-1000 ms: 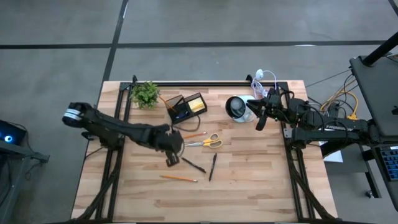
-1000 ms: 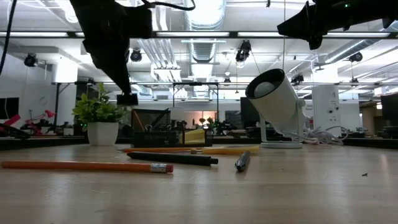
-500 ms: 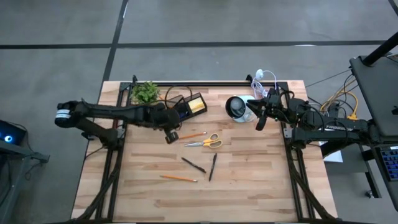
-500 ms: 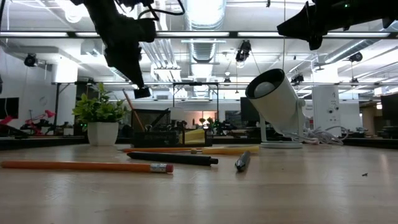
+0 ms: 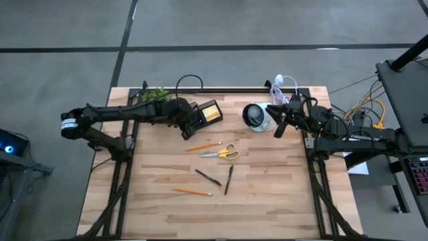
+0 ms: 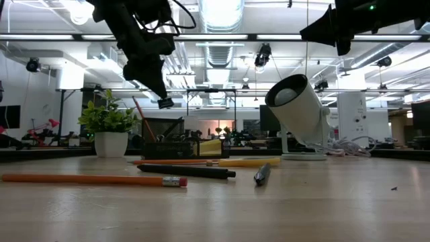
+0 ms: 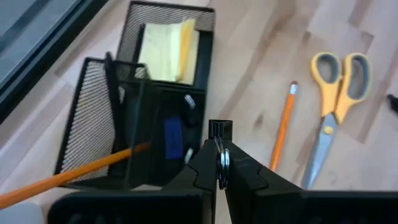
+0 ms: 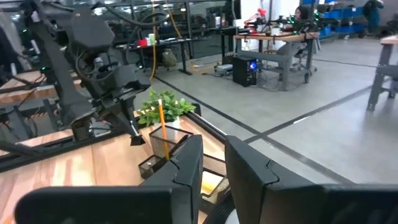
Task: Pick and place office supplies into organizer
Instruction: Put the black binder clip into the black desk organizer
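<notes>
- Hovering over the organizer (image 7: 134,112), the left gripper (image 7: 219,163) pinches a small metal clip (image 7: 222,158) between pressed fingers; release only once centred above the small-parts compartment.
- Loose pencil (image 5: 204,145), scissors (image 5: 221,152) and pens (image 5: 208,177) lie on the tabletop (image 5: 281,187) nearby.
- Right gripper (image 5: 279,125) waits, fingers slightly parted, empty.

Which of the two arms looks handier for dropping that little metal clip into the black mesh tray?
The left: its fingers pinch a small binder clip above the black mesh organizer. The right gripper waits by the white lamp.
</notes>
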You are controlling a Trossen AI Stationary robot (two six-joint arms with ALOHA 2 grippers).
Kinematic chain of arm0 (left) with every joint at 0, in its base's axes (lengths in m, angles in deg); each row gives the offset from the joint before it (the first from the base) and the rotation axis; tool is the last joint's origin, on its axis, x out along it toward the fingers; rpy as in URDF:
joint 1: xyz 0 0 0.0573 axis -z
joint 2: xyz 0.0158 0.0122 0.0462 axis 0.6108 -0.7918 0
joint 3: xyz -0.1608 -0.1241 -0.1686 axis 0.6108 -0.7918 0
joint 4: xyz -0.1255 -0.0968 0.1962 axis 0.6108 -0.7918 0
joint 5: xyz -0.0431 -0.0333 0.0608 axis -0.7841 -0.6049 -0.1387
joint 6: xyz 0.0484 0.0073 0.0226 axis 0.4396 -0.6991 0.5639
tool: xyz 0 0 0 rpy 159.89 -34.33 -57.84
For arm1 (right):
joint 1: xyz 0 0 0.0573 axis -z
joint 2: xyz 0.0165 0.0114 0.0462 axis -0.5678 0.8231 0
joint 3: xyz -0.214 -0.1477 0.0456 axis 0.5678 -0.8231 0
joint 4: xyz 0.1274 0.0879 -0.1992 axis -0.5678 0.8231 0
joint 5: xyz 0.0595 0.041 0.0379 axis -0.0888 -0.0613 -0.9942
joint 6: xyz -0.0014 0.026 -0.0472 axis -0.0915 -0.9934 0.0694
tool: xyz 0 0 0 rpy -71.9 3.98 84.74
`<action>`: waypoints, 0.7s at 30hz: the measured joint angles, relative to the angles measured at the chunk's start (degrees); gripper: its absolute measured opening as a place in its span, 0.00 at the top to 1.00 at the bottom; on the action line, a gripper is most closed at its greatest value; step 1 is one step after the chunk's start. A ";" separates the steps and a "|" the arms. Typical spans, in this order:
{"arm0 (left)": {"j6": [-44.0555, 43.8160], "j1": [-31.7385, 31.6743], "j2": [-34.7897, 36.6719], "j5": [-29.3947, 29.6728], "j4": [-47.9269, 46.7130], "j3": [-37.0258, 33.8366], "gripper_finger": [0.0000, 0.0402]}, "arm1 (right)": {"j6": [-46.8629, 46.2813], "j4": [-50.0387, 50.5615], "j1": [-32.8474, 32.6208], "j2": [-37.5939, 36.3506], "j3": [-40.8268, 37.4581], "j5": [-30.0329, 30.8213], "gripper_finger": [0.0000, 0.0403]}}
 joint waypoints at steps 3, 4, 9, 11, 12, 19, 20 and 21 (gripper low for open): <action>-0.01 -1.32 -0.38 -0.02 0.50 0.00 1.00 | -1.13 0.01 0.00 0.00 0.00 1.50 0.85; -0.02 -1.68 -0.72 0.04 0.64 0.00 1.00 | -1.35 0.00 -0.01 0.00 0.00 1.55 0.85; -0.08 -2.59 -3.24 0.23 1.27 0.00 1.00 | -1.61 0.02 0.00 0.02 0.00 1.49 0.85; -0.03 -2.61 -4.79 0.97 1.19 0.01 1.00 | -1.62 0.00 0.00 0.02 0.00 1.49 0.85; -0.04 -2.61 -5.65 1.28 1.04 0.10 1.00 | -1.62 0.02 0.00 0.02 0.00 1.49 0.85; -0.12 -2.61 -9.03 5.14 1.03 1.03 1.00 | -1.64 0.02 -0.01 0.02 0.00 1.47 0.85; -0.09 -2.61 -9.23 5.47 1.04 1.22 1.00 | -1.65 0.02 0.00 0.02 0.00 1.47 0.85; -0.01 -2.61 -9.41 5.52 1.31 1.41 1.00 | -1.74 0.02 0.00 0.02 0.00 1.47 0.85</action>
